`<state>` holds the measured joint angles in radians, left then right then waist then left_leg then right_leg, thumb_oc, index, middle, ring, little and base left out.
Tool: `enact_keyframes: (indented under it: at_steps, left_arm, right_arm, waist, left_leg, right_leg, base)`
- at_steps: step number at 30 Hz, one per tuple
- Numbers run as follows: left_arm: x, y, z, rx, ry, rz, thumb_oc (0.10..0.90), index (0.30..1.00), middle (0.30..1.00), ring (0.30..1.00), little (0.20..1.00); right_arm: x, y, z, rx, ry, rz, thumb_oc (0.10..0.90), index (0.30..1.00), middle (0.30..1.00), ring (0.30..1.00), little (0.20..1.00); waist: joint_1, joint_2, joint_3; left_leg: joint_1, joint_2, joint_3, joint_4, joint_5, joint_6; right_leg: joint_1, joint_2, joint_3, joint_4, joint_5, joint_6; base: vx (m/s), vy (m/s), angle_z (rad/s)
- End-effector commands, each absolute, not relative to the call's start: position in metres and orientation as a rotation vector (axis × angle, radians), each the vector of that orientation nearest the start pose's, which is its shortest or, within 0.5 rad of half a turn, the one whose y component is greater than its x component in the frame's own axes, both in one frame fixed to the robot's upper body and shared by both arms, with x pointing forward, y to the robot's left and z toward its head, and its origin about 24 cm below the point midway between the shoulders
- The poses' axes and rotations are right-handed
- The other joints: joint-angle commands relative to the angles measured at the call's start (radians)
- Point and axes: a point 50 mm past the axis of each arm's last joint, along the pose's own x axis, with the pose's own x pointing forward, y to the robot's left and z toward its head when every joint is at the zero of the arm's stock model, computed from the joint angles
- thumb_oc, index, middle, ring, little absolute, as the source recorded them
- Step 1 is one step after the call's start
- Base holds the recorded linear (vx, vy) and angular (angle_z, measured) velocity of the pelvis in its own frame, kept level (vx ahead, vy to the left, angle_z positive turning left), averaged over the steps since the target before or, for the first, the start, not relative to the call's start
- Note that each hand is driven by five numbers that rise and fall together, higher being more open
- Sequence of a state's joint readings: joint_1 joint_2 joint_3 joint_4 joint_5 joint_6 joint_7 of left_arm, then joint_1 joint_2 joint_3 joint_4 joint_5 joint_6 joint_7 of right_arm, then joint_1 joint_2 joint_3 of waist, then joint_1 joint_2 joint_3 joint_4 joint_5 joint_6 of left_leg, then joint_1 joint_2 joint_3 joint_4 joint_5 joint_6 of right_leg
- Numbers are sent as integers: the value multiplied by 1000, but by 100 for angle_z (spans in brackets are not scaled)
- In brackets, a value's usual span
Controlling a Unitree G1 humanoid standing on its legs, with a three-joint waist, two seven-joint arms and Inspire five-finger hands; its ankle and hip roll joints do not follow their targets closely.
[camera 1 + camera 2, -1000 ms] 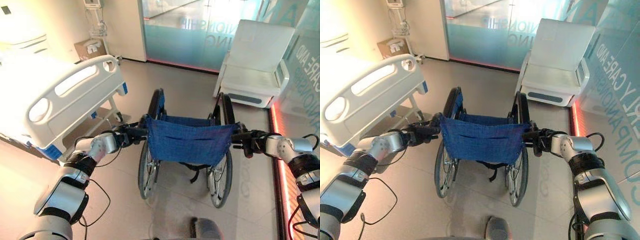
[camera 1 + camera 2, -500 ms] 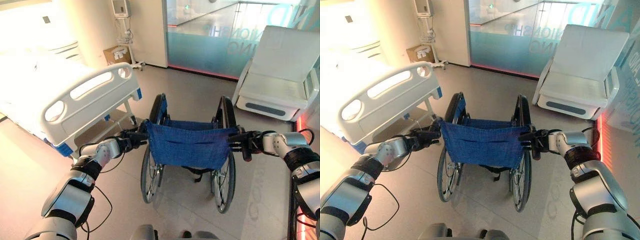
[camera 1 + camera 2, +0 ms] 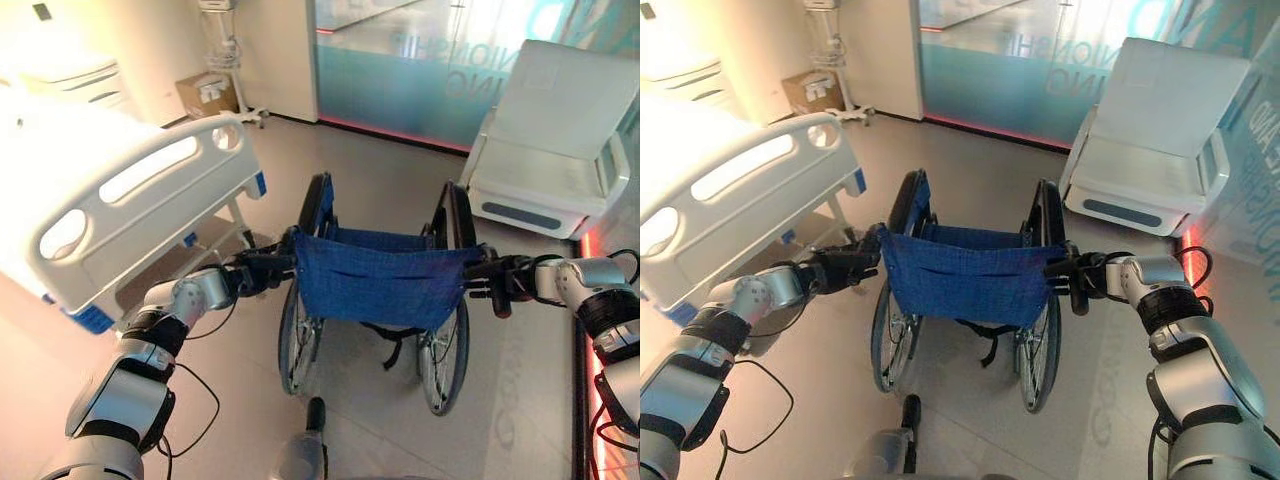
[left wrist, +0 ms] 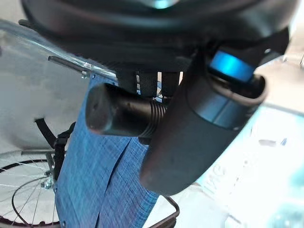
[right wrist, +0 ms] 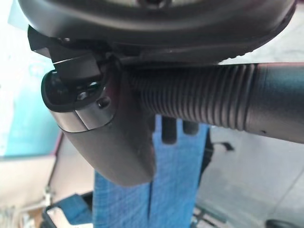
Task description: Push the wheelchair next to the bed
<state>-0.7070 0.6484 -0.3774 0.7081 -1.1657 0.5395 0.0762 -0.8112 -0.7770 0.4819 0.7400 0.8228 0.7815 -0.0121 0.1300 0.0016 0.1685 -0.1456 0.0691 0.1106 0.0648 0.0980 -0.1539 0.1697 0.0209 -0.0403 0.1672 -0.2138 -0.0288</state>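
Left eye view: wheelchair (image 3: 375,290) held mid-floor, hospital bed (image 3: 120,190) near, on its left; footboard clip risked if steered tight.
Left wrist view: left robot hand (image 4: 199,118) wrapped round push handle (image 4: 118,114).
Right wrist view: right robot hand (image 5: 104,118) clenched round ribbed grip (image 5: 213,99); uneven push risks veer.

Seen from head height by both eye views, angled down and forward over the blue fabric-backed wheelchair (image 3: 378,285), the white hospital bed (image 3: 110,195) and the white recliner chair (image 3: 1155,150). Pressed very close in each wrist view: left hand (image 4: 204,118), right hand (image 5: 109,137), ribbed black push handles (image 5: 199,97).
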Motion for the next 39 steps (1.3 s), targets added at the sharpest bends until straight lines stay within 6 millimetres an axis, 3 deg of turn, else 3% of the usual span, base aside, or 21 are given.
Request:
enact_keyframes:
  at_steps: [1, 2, 3, 6, 8, 11, 13, 15, 16, 19, 22, 24, 26, 27, 28, 29, 31, 34, 35, 36, 39]
  left_arm:
    - [367, 235, 96, -282, 524, 29, 400, 300, 300, 300, 300]
    - [368, 234, 98, -279, 519, 28, 400, 300, 300, 300, 300]
    - [373, 230, 101, -273, 507, 27, 400, 300, 300, 300, 300]
    - [375, 227, 101, -268, 504, 37, 400, 300, 300, 300, 300]
    - [377, 227, 102, -256, 501, 42, 400, 300, 300, 300, 300]
    - [379, 226, 104, -248, 477, 44, 400, 300, 300, 300, 300]
    - [379, 225, 106, -246, 444, 37, 400, 300, 300, 300, 300]
    - [378, 224, 106, -243, 438, 33, 400, 300, 300, 300, 300]
    - [377, 224, 106, -238, 435, 24, 400, 300, 300, 300, 300]
    - [374, 221, 101, -238, 466, 4, 400, 300, 300, 300, 300]
    - [372, 217, 95, -254, 490, 17, 400, 300, 300, 300, 300]
    - [371, 214, 88, -335, 493, 61, 400, 300, 300, 300, 300]
    - [369, 212, 82, -379, 480, 96, 400, 300, 300, 300, 300]
    - [368, 212, 80, -390, 478, 100, 400, 300, 300, 300, 300]
    - [367, 207, 78, -407, 470, 96, 400, 300, 300, 300, 300]
    - [366, 205, 76, -403, 467, 93, 400, 300, 300, 300, 300]
    - [364, 202, 76, -397, 471, 84, 400, 300, 300, 300, 300]
    - [365, 203, 81, -384, 458, 75, 400, 300, 300, 300, 300]
    - [366, 207, 86, -390, 447, 77, 400, 300, 300, 300, 300]
    - [368, 214, 92, -411, 430, 80, 400, 300, 300, 300, 300]
    - [368, 217, 94, -416, 424, 83, 400, 300, 300, 300, 300]
  right_arm:
    - [359, -200, 91, 22, 660, 248, 400, 300, 300, 300, 300]
    - [359, -199, 92, 29, 653, 245, 400, 300, 300, 300, 300]
    - [362, -195, 96, 48, 632, 240, 400, 300, 300, 300, 300]
    - [365, -192, 99, 54, 623, 242, 400, 300, 300, 300, 300]
    - [371, -186, 105, 59, 605, 235, 400, 300, 300, 300, 300]
    - [380, -180, 119, 56, 573, 219, 400, 300, 300, 300, 300]
    - [383, -185, 129, 52, 534, 204, 400, 300, 300, 300, 300]
    - [383, -188, 131, 52, 526, 195, 400, 300, 300, 300, 300]
    - [382, -192, 134, 52, 524, 187, 400, 300, 300, 300, 300]
    - [380, -199, 136, 45, 552, 158, 400, 300, 300, 300, 300]
    - [380, -205, 134, 13, 574, 154, 400, 300, 300, 300, 300]
    - [380, -217, 132, -22, 596, 178, 400, 300, 300, 300, 300]
    - [381, -219, 133, -57, 593, 196, 400, 300, 300, 300, 300]
    - [381, -218, 133, -60, 592, 199, 400, 300, 300, 300, 300]
    - [381, -217, 133, -77, 580, 196, 400, 300, 300, 300, 300]
    - [381, -218, 135, -85, 567, 194, 400, 300, 300, 300, 300]
    - [381, -219, 135, -82, 558, 191, 400, 300, 300, 300, 300]
    - [383, -218, 143, -103, 531, 168, 400, 300, 300, 300, 300]
    - [384, -216, 147, -111, 519, 167, 400, 300, 300, 300, 300]
    - [387, -211, 152, -112, 508, 171, 400, 300, 300, 300, 300]
    - [389, -206, 150, -124, 510, 172, 400, 300, 300, 300, 300]
  waist:
    - [10, -74, -37]
    - [12, -74, -40]
    - [2, -71, -36]
    - [-11, -53, -40]
    - [-13, -51, -37]
    - [-31, -36, -23]
    - [-78, -51, 9]
    - [-96, -58, 16]
    - [-122, -62, 24]
    - [-156, -62, 22]
    - [-171, -59, 7]
    - [-194, -44, -23]
    - [-204, -26, -52]
    - [-206, -25, -57]
    - [-202, -35, -52]
    - [-197, -55, -46]
    - [-187, -65, -33]
    - [-153, -64, 3]
    - [-140, -56, 21]
    - [-116, -42, 34]
    - [-81, -25, 44]
  left_leg:
    - [-85, -103, 0, 99, 11, 154]
    - [-88, -105, -3, 105, 8, 158]
    - [-78, -128, -15, 133, -25, 181]
    - [-39, -143, -17, 140, -54, 201]
    - [5, -153, -5, 133, -76, 208]
    - [77, -146, -7, 111, -88, 194]
    - [145, -181, -24, 117, -159, 191]
    - [163, -194, -34, 124, -184, 193]
    - [195, -207, -56, 135, -220, 196]
    - [286, -213, -94, 171, -311, 207]
    - [321, -207, -97, 195, -360, 212]
    - [360, -170, -104, 239, -311, 177]
    - [371, -117, -117, 353, -140, 111]
    - [359, -110, -117, 394, -96, 98]
    - [270, -109, -101, 623, -1, 68]
    - [182, -118, -80, 761, 35, 56]
    - [93, -95, -55, 826, 38, 53]
    - [21, -73, -27, 689, -4, 75]
    - [21, -71, -13, 574, -11, 79]
    - [-10, -67, 14, 390, 13, 78]
    - [-38, -79, 22, 171, 70, 66]
  right_leg:
    - [161, -163, -141, 122, 114, 152]
    - [145, -172, -141, 150, 145, 160]
    - [83, -205, -124, 329, 210, 161]
    - [-5, -221, -119, 439, 275, 145]
    - [-48, -249, -156, 353, 252, 131]
    - [-140, -218, -193, 166, 221, 120]
    - [-283, -196, -160, -5, 342, 164]
    - [-315, -183, -144, -73, 384, 183]
    - [-351, -167, -130, -170, 429, 202]
    - [-404, -165, -145, -234, 462, 204]
    - [-405, -164, -127, -186, 446, 189]
    - [-388, -156, -99, -109, 421, 165]
    - [-365, -136, -96, -60, 387, 127]
    - [-354, -131, -95, -57, 377, 116]
    - [-303, -123, -87, -58, 343, 79]
    - [-270, -131, -89, -62, 328, 60]
    - [-224, -127, -107, -71, 311, 43]
    - [-151, -112, -131, -80, 275, 45]
    - [-130, -101, -130, -76, 258, 49]
    - [-104, -78, -129, -69, 234, 49]
    - [-62, -48, -124, -74, 211, 51]
  base:
    - [268, 186, -30]
    - [314, 252, -32]
    - [325, 253, -36]
    - [379, 204, -1]
    - [383, 25, 17]
    - [311, -43, -50]
    - [324, -80, -41]
    - [339, -81, 11]
    - [432, -83, 49]
    - [750, -147, 69]
    - [495, -129, 45]
    - [576, -180, 44]
    - [393, -179, 70]
    - [345, -276, 120]
    - [363, -322, 116]
    - [347, -322, 97]
    - [258, -183, 26]
    - [347, -75, 2]
    - [366, 27, 2]
    - [379, 42, -1]
    - [411, 58, -12]
